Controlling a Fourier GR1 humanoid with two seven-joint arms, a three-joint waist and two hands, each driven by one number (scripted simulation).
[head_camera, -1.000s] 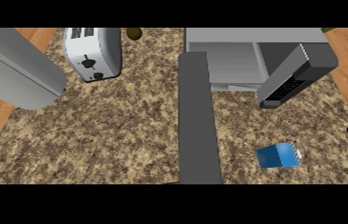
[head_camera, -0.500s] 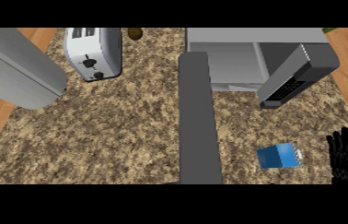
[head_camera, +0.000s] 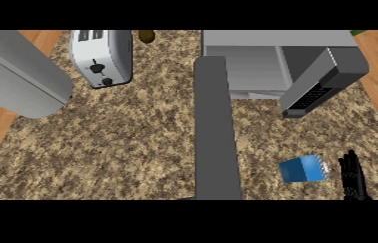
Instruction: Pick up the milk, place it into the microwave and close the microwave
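Right now, milk (head_camera: 303,168) sits on the bench (head_camera: 125,137) at lower right, a blue carton lying tilted, well short of the microwave (head_camera: 247,62) at upper right. Microwave door (head_camera: 322,83) is swung open, inside looks bare. Right hand (head_camera: 353,178) comes in at the lower right edge, fingers straight and apart, pointing up, holding nothing; just beside the milk on its right, small gap, not touching. Left hand not seen. Toaster (head_camera: 102,57) at upper left. Small brown thing (head_camera: 146,35) at top edge, can't tell what. Long grey bar (head_camera: 215,132) runs down the middle.
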